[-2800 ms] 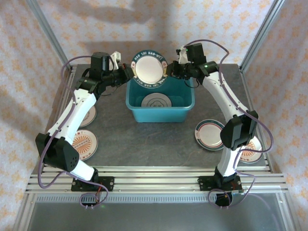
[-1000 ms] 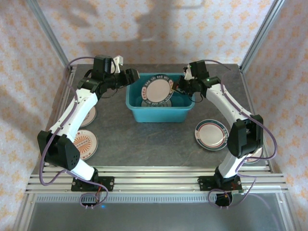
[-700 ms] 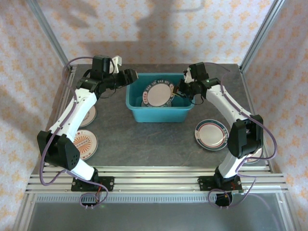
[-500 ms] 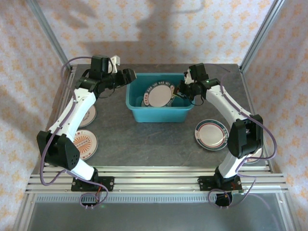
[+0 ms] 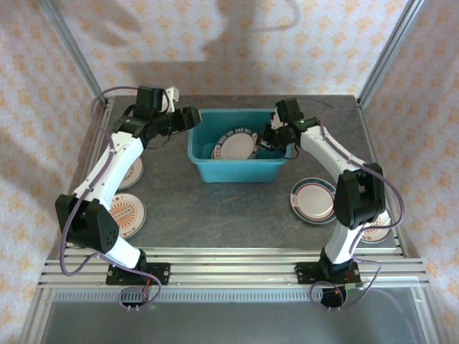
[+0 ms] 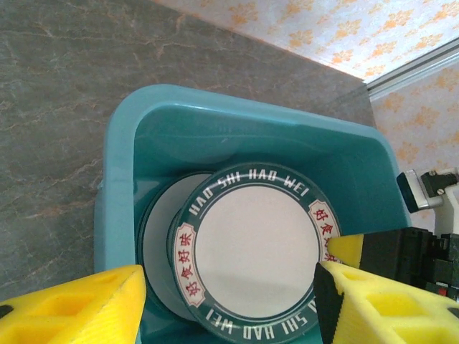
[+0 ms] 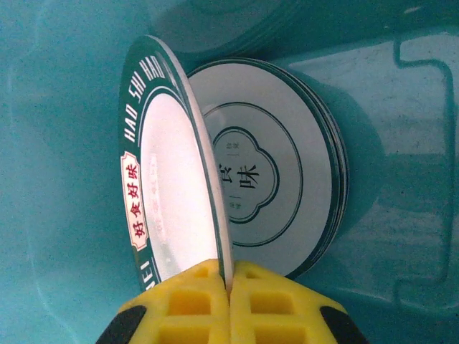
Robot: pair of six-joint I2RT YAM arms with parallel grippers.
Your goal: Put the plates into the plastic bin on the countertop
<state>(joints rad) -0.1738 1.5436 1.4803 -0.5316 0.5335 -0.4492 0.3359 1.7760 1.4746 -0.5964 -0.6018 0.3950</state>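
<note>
tilted plate (image 5: 237,145) crowding plastic bin (image 5: 237,172), near countertop (image 5: 215,208) open

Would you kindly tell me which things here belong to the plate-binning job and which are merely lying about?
Job: green-rimmed plate, teal bin, stacked plates inside it, two left plates, two right plates, countertop.
Merely about: aluminium rails, wallpaper.

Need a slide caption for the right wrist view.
Right gripper holds a green-rimmed plate tilted over stacked plates in the teal bin.
</note>
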